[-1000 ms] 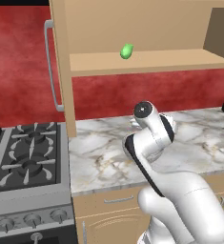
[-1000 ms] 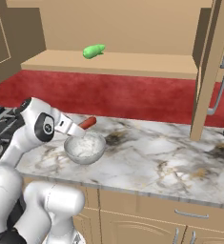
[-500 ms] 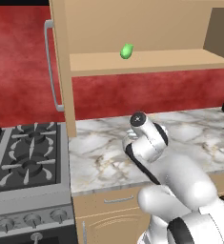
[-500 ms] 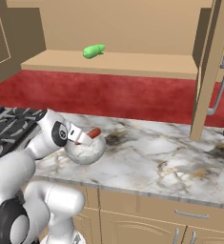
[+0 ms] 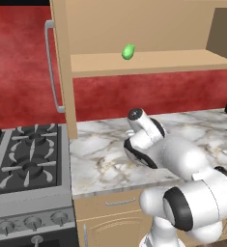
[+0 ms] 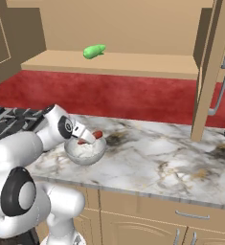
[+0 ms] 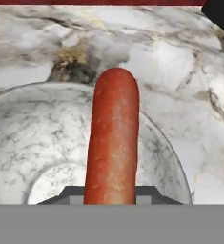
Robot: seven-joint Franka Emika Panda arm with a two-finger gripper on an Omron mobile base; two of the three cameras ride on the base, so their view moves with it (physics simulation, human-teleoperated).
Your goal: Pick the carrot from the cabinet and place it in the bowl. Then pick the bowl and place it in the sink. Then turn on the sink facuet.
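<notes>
The wall cabinet (image 6: 118, 62) spans the top of the right base view, a green vegetable (image 6: 94, 50) on its shelf at upper left. On the marble counter (image 6: 152, 158), left of centre, sits the speckled bowl (image 6: 85, 152). Over its rim the gripper (image 6: 87, 138) has its jaws narrow, clamped on the carrot (image 7: 112, 138), which juts above the bowl's inside.

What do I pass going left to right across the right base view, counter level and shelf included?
Stove burners → green vegetable on the cabinet shelf → open cabinet door → its grey bar handle. The hand, carrot and bowl overlap, so I leave them out.
</notes>
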